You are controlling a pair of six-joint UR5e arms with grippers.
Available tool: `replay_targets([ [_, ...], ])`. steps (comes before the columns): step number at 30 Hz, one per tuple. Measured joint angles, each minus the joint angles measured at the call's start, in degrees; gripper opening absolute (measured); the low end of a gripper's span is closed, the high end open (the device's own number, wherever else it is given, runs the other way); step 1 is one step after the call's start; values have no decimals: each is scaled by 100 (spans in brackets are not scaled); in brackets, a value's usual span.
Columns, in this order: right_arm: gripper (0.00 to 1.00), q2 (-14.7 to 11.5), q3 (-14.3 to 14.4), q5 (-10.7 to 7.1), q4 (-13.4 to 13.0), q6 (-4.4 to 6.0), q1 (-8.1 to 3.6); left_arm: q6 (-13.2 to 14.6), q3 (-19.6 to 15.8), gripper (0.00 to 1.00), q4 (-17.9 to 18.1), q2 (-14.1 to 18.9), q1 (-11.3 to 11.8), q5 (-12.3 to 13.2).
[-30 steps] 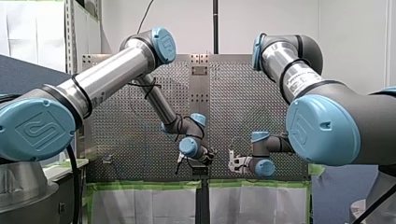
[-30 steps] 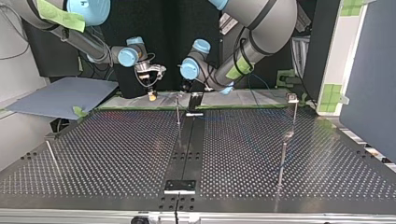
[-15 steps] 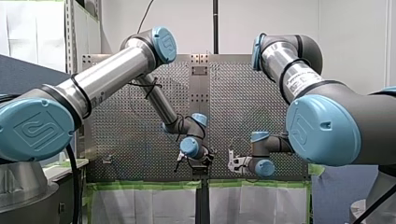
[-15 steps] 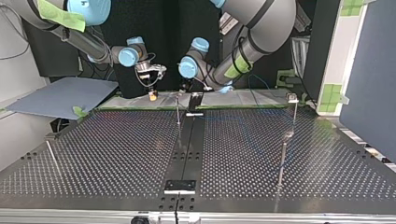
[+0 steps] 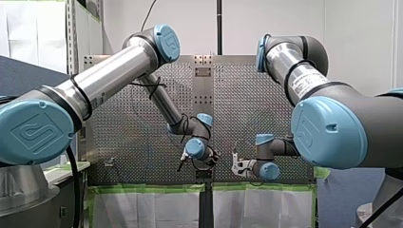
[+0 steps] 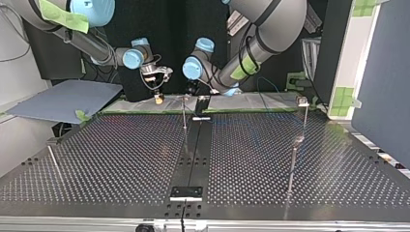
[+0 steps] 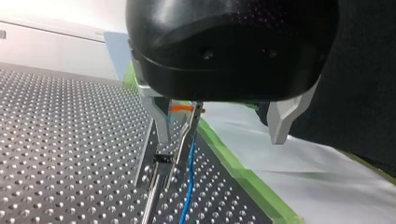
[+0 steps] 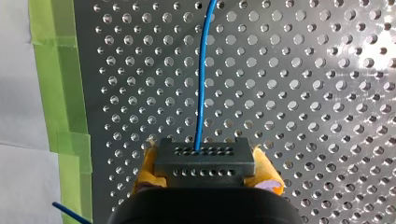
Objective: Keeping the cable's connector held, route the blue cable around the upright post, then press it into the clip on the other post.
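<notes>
Right gripper jaws clamp the connector, yellow pads snug on either side. The blue cable, thin and straight, runs from it across the tabletop, near the tape along its edge. Left gripper jaws hang wide open beside the post, and the cable seems to touch the post, though that's hard to tell. Best now: hold the connector steady, grip the cable low, lead it taut round the post.
</notes>
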Motion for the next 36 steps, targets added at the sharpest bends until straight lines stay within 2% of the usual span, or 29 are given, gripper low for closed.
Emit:
replay_targets([
  [13, 0, 8, 0, -45, -9, -1, -2, 1, -2, 100, 2, 3, -24, -80],
  [17, 0, 16, 3, -58, 23, -31, 4, 0, -2, 100, -9, 0, -35, -88],
  [20, 0, 24, 9, -56, 128, -127, 23, -13, -3, 100, -15, 0, -58, -155],
  [24, 0, 41, 108, -51, 321, -355, 53, -30, -3, 100, -46, 1, -112, -274],
  [28, 0, 44, 284, -53, 276, -563, 62, -56, -29, 100, -125, 4, -150, -375],
  [30, 0, 42, 385, -54, 195, -627, 56, -67, -75, 100, -147, 12, -159, -420],
  [36, 0, 33, 572, -84, 58, -698, 31, -179, -362, 100, -53, 229, -122, -506],
])
